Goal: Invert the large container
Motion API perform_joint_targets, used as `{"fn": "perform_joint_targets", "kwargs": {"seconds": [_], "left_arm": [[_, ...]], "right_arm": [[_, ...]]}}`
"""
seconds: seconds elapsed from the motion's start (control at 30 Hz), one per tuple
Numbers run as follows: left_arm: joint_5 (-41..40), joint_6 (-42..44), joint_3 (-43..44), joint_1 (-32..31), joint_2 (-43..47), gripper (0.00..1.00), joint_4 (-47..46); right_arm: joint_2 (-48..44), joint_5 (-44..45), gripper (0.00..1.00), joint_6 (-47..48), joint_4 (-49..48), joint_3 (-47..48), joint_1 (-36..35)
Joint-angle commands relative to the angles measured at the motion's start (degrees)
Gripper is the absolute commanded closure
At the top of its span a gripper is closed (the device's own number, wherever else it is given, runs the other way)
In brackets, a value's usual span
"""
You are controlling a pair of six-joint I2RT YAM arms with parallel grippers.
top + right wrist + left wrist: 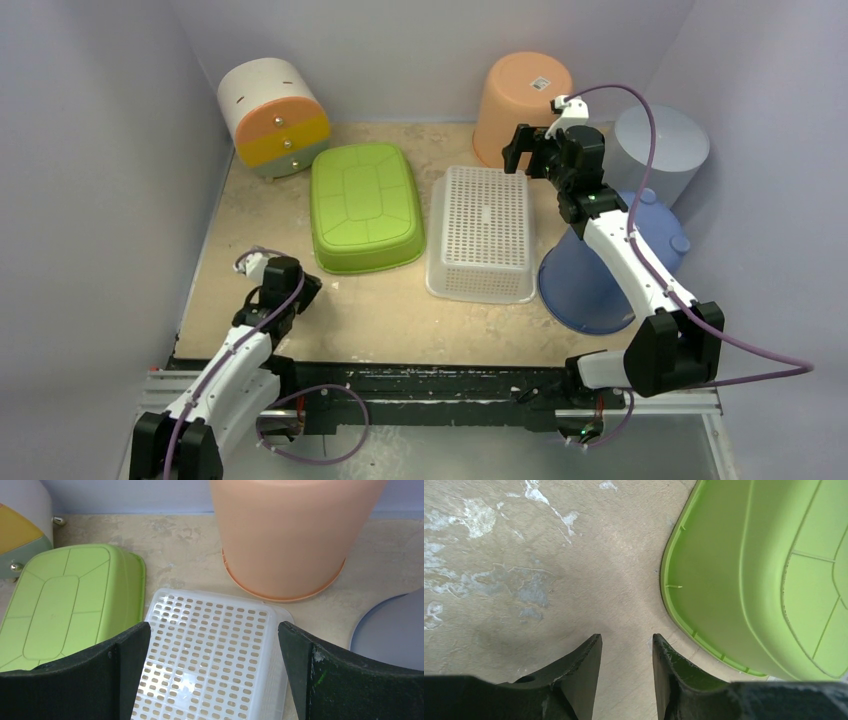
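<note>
A tabletop seen from above, walled in pale grey, with two robot arms bolted at the near edge. At centre left lies a green basin (365, 205), rectangular with rounded corners. It is probably the large container the task means, though several tubs share the table (400, 310). It rests bottom-up, rim flat on the surface and ribbed base facing the ceiling, so the flip looks done for this one.

The left gripper (300, 290) sits low, just beside the basin's near left corner and not touching it. Its wrist camera shows the two dark jaws parted over bare table, with nothing between them and the basin's rim off to the right. It is released, placed as if letting go of that corner.

The right gripper (525, 150) hangs above the far end of a white perforated basket (482, 230), which lies bottom-up just right of the basin. Its jaws are spread wide and grasp nothing; the basket's far edge shows between them in the wrist view, perhaps ready to steady it or simply keeping clear.

Behind the basket stands an orange bucket (522, 100), also inverted. A blue bucket (575, 285) stands upside down at the right, partly hidden by the right arm. A small drawer unit (272, 115) sits in the back left corner.
</note>
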State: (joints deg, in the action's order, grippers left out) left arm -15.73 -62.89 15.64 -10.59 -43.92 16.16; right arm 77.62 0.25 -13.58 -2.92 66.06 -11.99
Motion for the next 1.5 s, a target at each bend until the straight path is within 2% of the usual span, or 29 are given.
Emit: {"fn": "perform_joint_targets", "kwargs": {"seconds": [0.0, 0.1, 0.47, 0.57, 0.7, 0.87, 1.13, 1.33, 1.47], "left_arm": [[-2.31, 2.86, 1.91, -0.13, -1.08, 0.59, 1.60], [-3.12, 6.28, 5.08, -0.13, -3.42, 0.53, 2.91], [-10.68, 16.85, 20.84, -1.37, -6.79, 0.44, 6.67], [-15.92, 18.93, 27.22, -5.18, -9.98, 0.42, 7.15], [-23.36, 21.98, 36.04, -14.08, -17.87, 0.40, 6.77], [-18.00, 26.35, 43.89, -16.35, -27.05, 0.39, 5.30], [-19.23, 30.25, 42.14, -17.97, -28.25, 0.37, 0.58], [-19.43, 31.43, 40.39, -18.15, -27.58, 0.37, 0.01], [-18.54, 32.25, 37.96, -18.15, -26.25, 0.36, -3.20]], "right_arm": [[0.32, -0.76, 0.00, 0.08, -1.13, 0.56, -0.89], [1.55, 1.49, 0.00, 1.14, 0.64, 1.81, -3.48], [0.99, 6.77, 0.00, 1.99, 1.37, 2.74, -15.54], [1.28, 9.48, 0.00, 2.65, 2.19, 3.44, -18.62], [2.04, 10.81, 0.00, 3.18, 2.71, 4.87, -20.47], [2.75, 10.32, 0.00, 3.39, 2.94, 6.90, -21.40], [6.37, 15.38, 0.00, 3.74, 3.60, 8.65, -27.09], [8.75, 21.19, 0.00, 2.46, 3.80, 8.83, -27.57], [8.48, 21.32, 0.00, 2.69, 3.40, 7.92, -27.57]]}}
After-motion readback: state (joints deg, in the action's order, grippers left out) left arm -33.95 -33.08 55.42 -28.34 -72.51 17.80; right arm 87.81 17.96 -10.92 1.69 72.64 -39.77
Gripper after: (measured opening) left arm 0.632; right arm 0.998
